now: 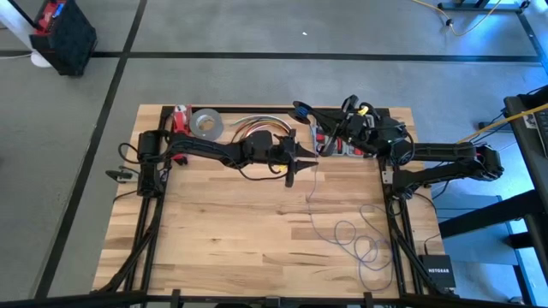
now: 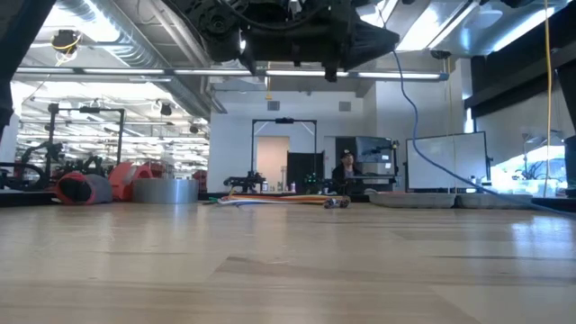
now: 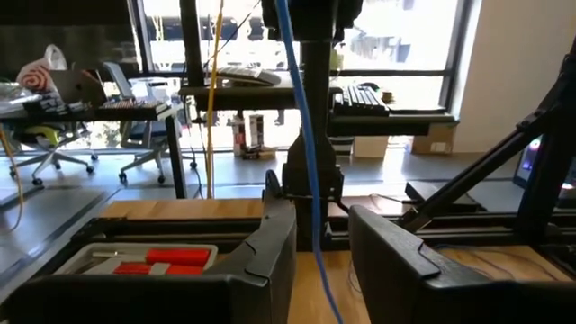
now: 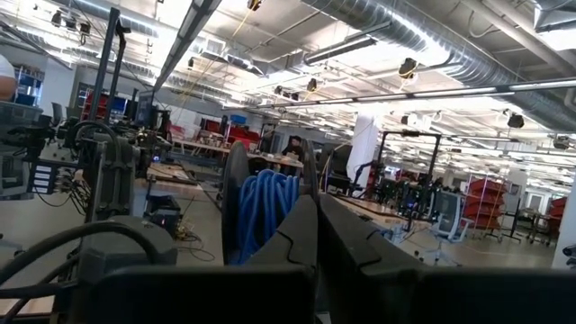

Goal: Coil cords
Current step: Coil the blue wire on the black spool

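Bluish-grey cord (image 1: 360, 244), hair-thin and limp; it lies in loose loops on the worktop (image 1: 223, 231) near the corner by the right arm's base, with one strand running up from the loops to the left pincer (image 1: 301, 162); judged very light, no stiffness, likely to slide through a loose grip and to spring out of any coil not pinned down; best taken on the single rising strand or near a plug end, not in the tangled loops.

Left pincer hangs above the worktop just beside the tool case (image 1: 338, 145); in the left wrist view the cord (image 3: 306, 180) runs down between the two fingers (image 3: 270, 243), which stand apart with a gap on both sides; whether they pinch it at all cannot be told. Right pincer (image 1: 349, 109), clenched on a black spool wound with blue cord, is up over the tool case on the side away from the loops.

Hard to make out: plug ends not found; cord overlaps in the loops unclear; low view shows only one hanging strand (image 2: 414, 117), the loops out of sight.
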